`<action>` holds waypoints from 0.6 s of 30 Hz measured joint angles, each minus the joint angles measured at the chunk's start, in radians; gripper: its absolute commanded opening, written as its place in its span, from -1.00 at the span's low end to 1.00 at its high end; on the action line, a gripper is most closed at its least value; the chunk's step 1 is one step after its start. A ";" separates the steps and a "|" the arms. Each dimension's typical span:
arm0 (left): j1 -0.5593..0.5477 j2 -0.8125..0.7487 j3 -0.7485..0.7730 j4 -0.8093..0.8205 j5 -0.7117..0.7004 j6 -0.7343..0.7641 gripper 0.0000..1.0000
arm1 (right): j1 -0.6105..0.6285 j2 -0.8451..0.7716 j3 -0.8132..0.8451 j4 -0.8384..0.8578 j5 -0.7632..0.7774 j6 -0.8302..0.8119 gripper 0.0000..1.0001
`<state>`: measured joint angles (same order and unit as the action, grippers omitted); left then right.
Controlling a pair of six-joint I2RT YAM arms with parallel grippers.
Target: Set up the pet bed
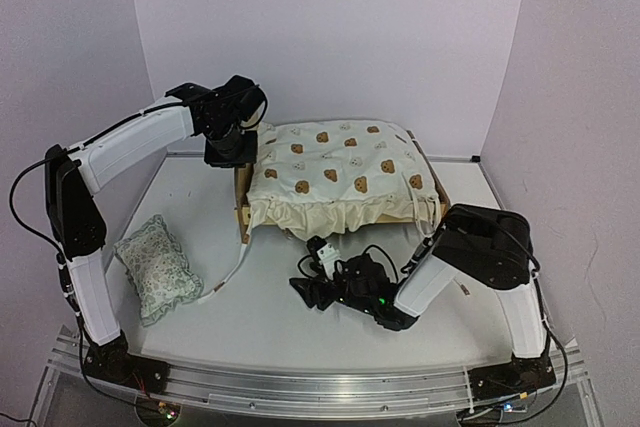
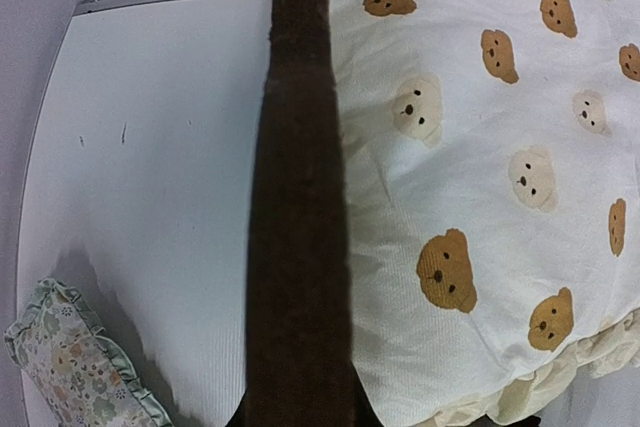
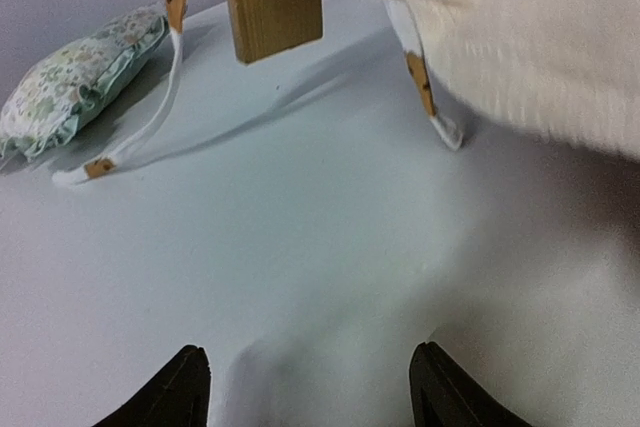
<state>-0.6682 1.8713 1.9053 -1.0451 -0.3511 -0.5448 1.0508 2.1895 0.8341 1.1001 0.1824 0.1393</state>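
Observation:
The pet bed (image 1: 242, 209) stands at the back middle of the table, with parts of its plywood frame showing under the cream bear-print cover (image 1: 335, 172) draped over it. My left gripper (image 1: 230, 152) is at the bed's left end. In the left wrist view it is shut on the headboard's top edge (image 2: 298, 247), a dark strip beside the cover (image 2: 470, 197). My right gripper (image 1: 312, 287) lies low on the table in front of the bed, open and empty (image 3: 310, 387). A wooden bed leg (image 3: 275, 7) is ahead of it.
A small floral ruffled pillow (image 1: 158, 267) lies at the left front and shows in both wrist views (image 2: 70, 367) (image 3: 75, 92). A cover tie (image 1: 235, 257) trails over the table (image 1: 300, 337) from the bed's corner, and another tie (image 3: 420, 77) hangs nearby. Purple walls enclose the table.

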 measured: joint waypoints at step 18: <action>-0.001 -0.006 0.000 -0.004 0.012 -0.007 -1.00 | -0.017 0.289 0.385 0.126 0.234 -0.233 0.41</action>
<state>-0.6689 1.8650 1.9052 -1.0494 -0.3388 -0.5518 1.0338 2.4785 1.2187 1.2257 0.4165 -0.0941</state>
